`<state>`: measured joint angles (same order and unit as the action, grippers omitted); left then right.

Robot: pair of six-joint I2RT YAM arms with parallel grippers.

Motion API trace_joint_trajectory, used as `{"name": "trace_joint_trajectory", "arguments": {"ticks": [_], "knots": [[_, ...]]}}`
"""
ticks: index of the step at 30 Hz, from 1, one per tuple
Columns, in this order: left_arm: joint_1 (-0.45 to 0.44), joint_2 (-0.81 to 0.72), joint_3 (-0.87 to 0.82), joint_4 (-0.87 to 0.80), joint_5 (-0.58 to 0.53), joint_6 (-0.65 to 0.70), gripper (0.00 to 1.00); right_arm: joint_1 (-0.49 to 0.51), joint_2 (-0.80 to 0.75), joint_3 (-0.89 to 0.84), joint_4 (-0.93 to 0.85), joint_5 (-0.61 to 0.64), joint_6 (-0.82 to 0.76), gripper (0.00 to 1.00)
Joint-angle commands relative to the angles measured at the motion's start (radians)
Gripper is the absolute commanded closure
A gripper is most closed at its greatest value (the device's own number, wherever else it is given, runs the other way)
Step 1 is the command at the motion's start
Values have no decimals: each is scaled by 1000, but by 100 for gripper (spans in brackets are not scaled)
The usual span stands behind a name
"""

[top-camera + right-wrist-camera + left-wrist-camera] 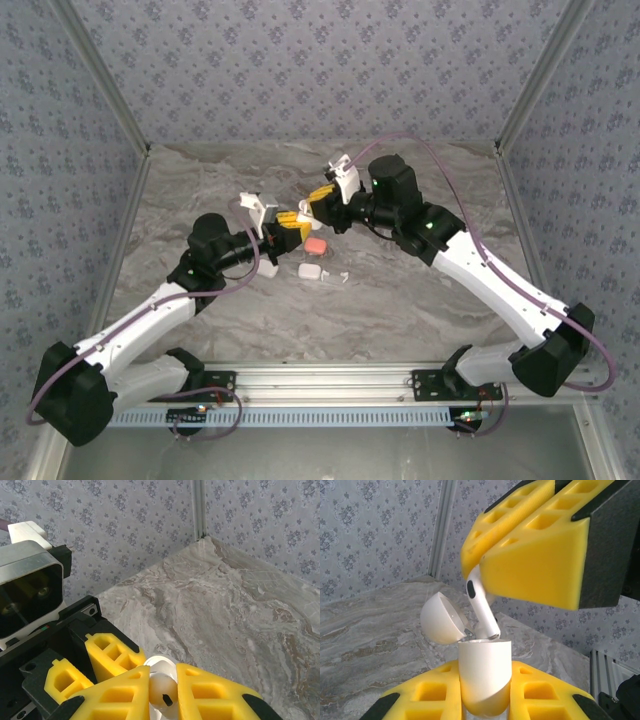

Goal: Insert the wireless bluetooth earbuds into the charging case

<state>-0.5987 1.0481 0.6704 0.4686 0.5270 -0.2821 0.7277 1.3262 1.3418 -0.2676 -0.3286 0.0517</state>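
Note:
My left gripper (485, 669) is shut on a white charging case (485, 680), held upright above the table with its rounded lid (442, 617) flipped open to the left. A white stemmed earbud (481, 602) hangs tilted over the case, its stem tip right at the open mouth. My right gripper (164, 676) is shut on that earbud's head (164, 694), with the case rim (161, 661) just beyond it. From above, the left gripper (288, 226) and right gripper (318, 208) meet tip to tip over mid-table.
On the marble table below the grippers lie a coral-red rounded case (315, 244), a white case (309, 270) and two small loose white earbuds (338, 277). Patterned walls close in the back and both sides.

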Motion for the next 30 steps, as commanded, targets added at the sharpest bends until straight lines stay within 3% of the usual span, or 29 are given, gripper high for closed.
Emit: {"name": "trace_joint_trajectory", "arguments": {"ticks": [1, 22, 30], "knots": [[-10, -11, 36, 47, 15, -13, 97, 8, 4, 4, 3, -11, 2, 81], [-9, -16, 40, 44, 11, -12, 97, -11, 28, 30, -87, -132, 8, 77], [-10, -18, 41, 42, 11, -8, 97, -58, 12, 88, -85, -177, 46, 58]]}}
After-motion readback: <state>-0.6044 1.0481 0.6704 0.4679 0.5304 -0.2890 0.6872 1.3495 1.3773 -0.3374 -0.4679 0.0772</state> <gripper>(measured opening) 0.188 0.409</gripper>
